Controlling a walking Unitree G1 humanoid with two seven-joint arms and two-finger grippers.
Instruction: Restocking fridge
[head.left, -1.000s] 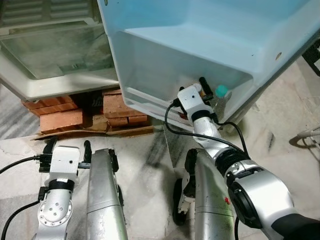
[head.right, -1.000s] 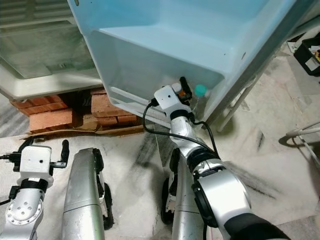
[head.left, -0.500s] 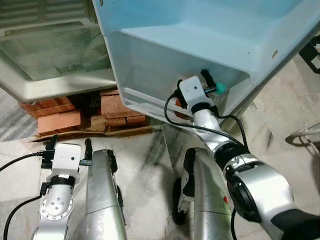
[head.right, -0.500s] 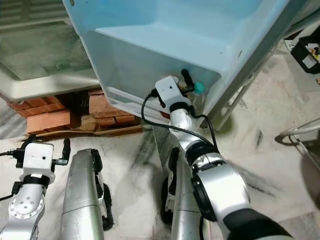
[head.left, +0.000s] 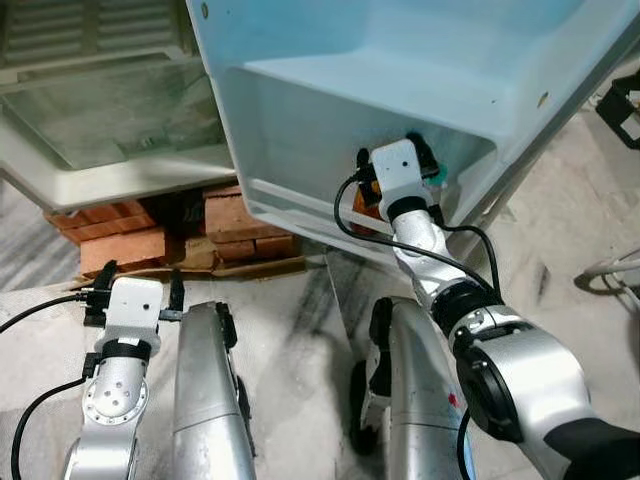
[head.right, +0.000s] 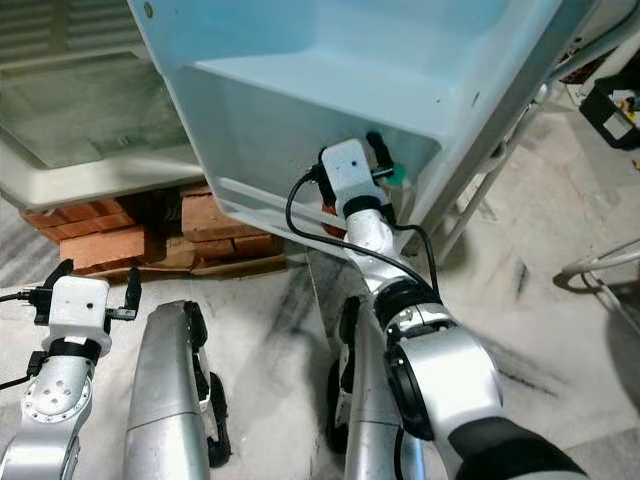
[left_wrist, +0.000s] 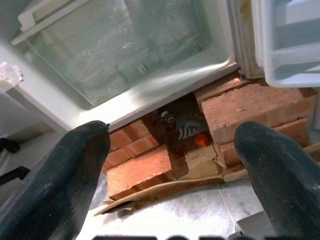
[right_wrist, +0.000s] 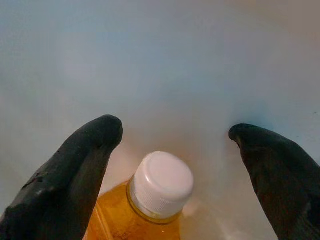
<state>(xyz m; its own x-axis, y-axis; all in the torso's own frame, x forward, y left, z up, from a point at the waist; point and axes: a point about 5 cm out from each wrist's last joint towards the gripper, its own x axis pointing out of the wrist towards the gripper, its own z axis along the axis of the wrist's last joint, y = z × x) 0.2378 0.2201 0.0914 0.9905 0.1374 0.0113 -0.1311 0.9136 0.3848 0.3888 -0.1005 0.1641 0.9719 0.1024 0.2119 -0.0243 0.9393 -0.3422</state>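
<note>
One second has raised the right gripper slightly at the door bin, so the teal cap that stood clear beside it is now nearly hidden behind the wrist. The fridge door fills the upper scene, with the glass shelf of the open fridge to its left, stacked bricks below that, and flattened cardboard on the pale floor. In the bin an orange-filled bottle with a white cap stands between the right fingers, which are spread wide and grip nothing (touching is unclear). The left gripper hangs low, fingers apart, empty.
</note>
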